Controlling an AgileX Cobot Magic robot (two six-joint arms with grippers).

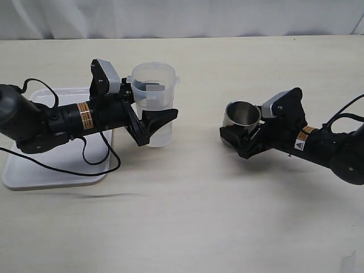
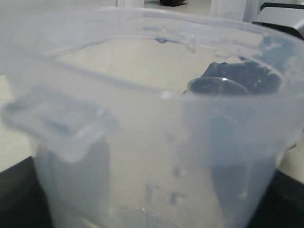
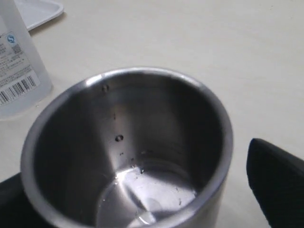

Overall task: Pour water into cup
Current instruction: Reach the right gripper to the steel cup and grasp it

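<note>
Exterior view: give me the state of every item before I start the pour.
Measuring beaker: upright on the table, clamped by the left gripper.
Water: a little, low in the beaker, none pouring.
Steel cup: upright, held by the right gripper, only droplets and a wet film inside.
White tray: flat on the table.
</note>
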